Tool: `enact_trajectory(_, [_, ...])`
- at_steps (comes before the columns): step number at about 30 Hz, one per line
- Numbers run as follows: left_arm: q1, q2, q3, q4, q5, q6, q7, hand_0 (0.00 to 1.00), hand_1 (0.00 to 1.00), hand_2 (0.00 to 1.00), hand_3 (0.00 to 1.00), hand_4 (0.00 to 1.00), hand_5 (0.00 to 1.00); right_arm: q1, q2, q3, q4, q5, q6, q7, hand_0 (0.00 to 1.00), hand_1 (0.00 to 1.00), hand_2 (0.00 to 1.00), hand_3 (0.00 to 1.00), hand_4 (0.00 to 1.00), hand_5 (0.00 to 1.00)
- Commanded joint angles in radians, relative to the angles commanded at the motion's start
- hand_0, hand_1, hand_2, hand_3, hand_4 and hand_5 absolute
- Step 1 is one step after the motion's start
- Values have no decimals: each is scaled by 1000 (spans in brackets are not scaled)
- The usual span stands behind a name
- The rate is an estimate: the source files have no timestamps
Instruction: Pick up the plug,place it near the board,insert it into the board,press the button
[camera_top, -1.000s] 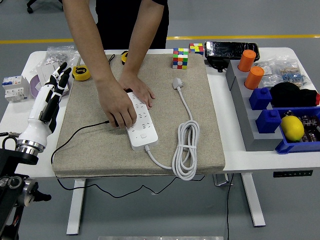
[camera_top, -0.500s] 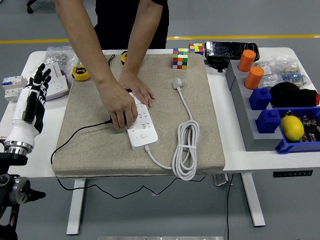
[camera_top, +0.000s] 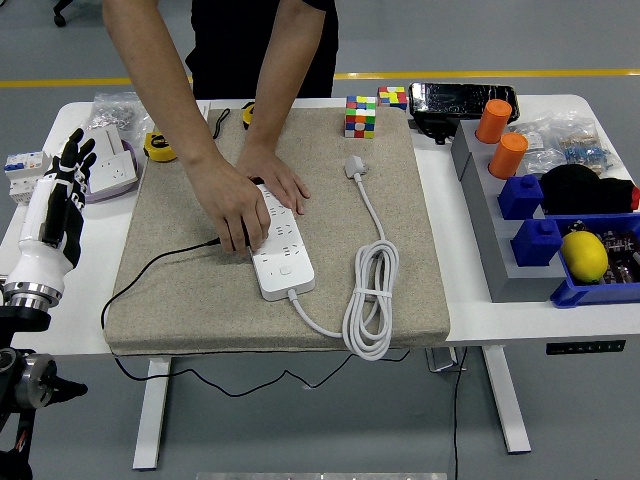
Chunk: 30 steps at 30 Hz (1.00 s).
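A white power strip (camera_top: 283, 255) lies on the beige mat (camera_top: 190, 300). Both hands of a person at the far side rest on it: one hand (camera_top: 235, 212) covers its left side where a black cord (camera_top: 150, 267) arrives, the other hand (camera_top: 278, 180) holds its far end. The black plug is hidden under the hand. The strip's own white cable (camera_top: 369, 300) coils to the right, ending in a white plug (camera_top: 356, 167). My left hand (camera_top: 63, 185) hovers at the table's left edge, fingers spread, holding nothing. My right arm is out of view.
A yellow tape measure (camera_top: 158, 146), white sockets (camera_top: 105, 170) and a breaker (camera_top: 24, 172) lie at the left. Rubik's cubes (camera_top: 361, 115) sit at the mat's far edge. Orange cups (camera_top: 493, 120), blue bins (camera_top: 590, 290) and a lemon (camera_top: 585, 255) crowd the right.
My left hand has pulled back from the mat's left edge to the table's left edge. The person's hand has slid slightly along the strip, which shifted a little.
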<state>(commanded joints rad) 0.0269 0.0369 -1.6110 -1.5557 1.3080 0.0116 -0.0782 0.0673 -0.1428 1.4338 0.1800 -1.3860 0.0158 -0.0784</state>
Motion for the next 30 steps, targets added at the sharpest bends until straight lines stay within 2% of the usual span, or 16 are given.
enact_trajectory(16, [2, -1, -6, -8, 41, 2, 5, 998, 998, 997, 986, 998, 996, -1, -1, 1, 0, -1, 0, -1, 827, 752, 748, 788, 998, 933])
enact_trajectory(23, [10, 20, -8, -71, 217, 1, 26, 998, 998, 985, 979, 998, 987, 0, -3, -2, 0, -2, 0, -1, 827, 751, 748, 788, 998, 933])
enact_trajectory(24, [13, 32, -1, -100, 263, -1, 37, 962, 957, 928, 957, 998, 772, 0, -4, -2, 0, -2, 1, -1, 827, 751, 749, 788, 998, 934])
enact_trajectory(29, [12, 80, 53, -210, 470, -17, 82, 962, 957, 928, 957, 998, 772, -2, -6, -3, 0, -4, 1, -2, 827, 751, 749, 788, 998, 934])
enact_trajectory(30, [6, 96, 79, -223, 516, -30, 99, 755, 709, 699, 930, 950, 473, -2, -6, -2, 0, -5, 1, -2, 827, 751, 749, 788, 998, 933])
